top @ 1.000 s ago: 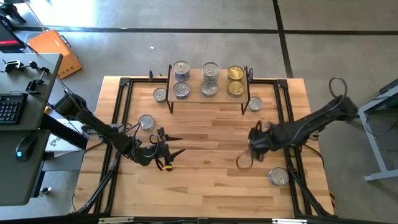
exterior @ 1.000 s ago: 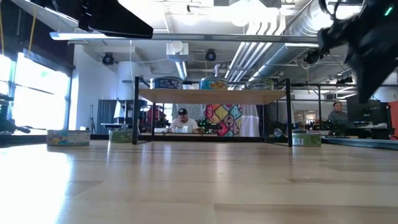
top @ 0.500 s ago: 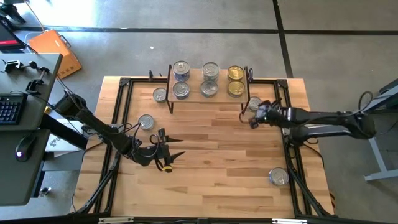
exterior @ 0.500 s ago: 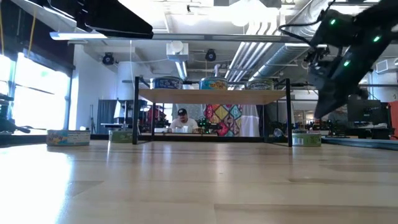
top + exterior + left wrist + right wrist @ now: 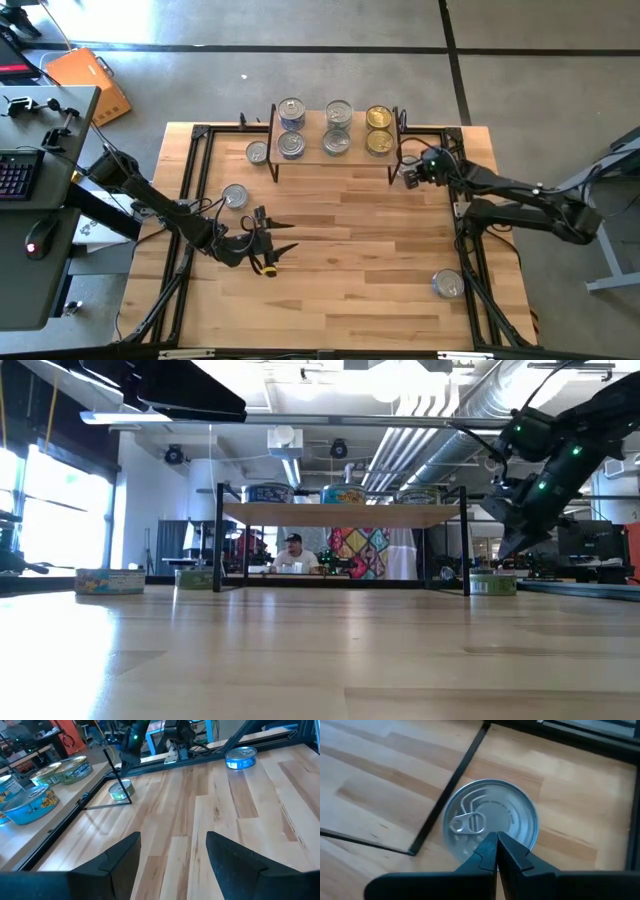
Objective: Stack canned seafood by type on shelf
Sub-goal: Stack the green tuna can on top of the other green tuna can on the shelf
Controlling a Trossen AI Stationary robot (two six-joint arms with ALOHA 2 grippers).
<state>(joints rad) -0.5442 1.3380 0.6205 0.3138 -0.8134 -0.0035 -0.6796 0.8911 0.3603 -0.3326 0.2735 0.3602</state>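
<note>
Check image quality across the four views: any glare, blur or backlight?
High view: even light, sharp, soft shadows under the arms. Low view: bright window and ceiling lights backlight the shelf; the near tabletop is blurred and shiny. Left wrist view: the fingers are dark and soft, the table sharp. Right wrist view: the can lid shows mild sheen, slightly soft; the shut right gripper hangs over it.

Shiny silver metal can [image 5: 490, 820], pull-tab lid; smooth pale wood table [image 5: 340, 260]; matt black fingers [image 5: 235, 855]
</note>
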